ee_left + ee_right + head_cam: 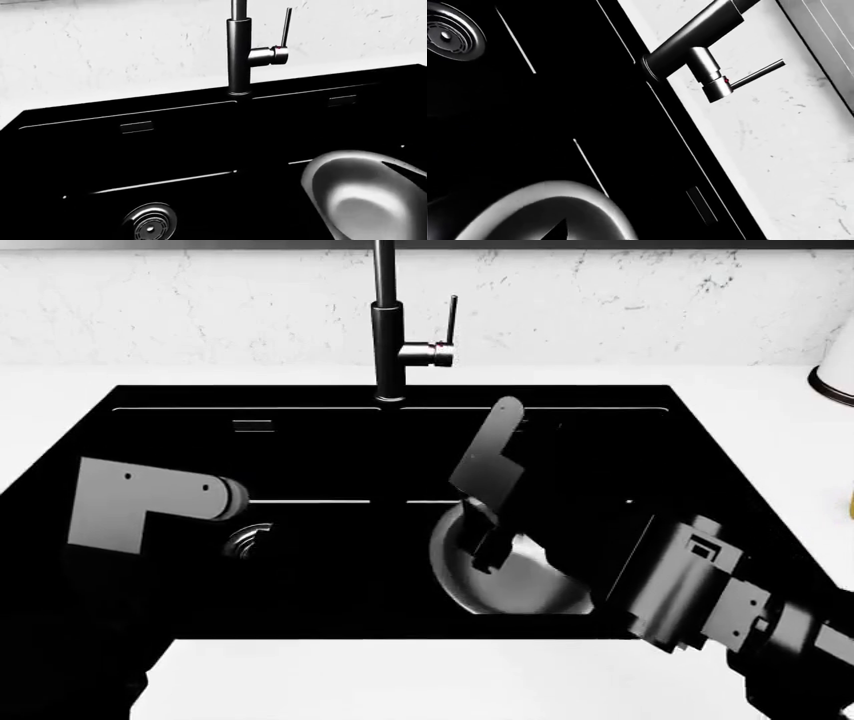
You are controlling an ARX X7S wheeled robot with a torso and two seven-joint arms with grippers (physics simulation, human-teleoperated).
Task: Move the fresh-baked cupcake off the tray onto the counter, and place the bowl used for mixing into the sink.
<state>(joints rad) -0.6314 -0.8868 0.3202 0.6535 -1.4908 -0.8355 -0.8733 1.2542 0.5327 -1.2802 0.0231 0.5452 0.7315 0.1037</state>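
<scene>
Hanging low inside the sink (174,415) so the drop is short, the right gripper (483,540) clamps the far rim of the bowl (514,585), right of the drain (250,538), while the left gripper's jaws cannot be told.

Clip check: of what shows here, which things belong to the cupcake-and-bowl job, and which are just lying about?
Job:
bowl, over the sink
sink
counter
right pincer, at the bowl's rim

Lying about:
faucet
drain
white cylinder, at the frame's edge

Cupcake and tray are not in view.
</scene>
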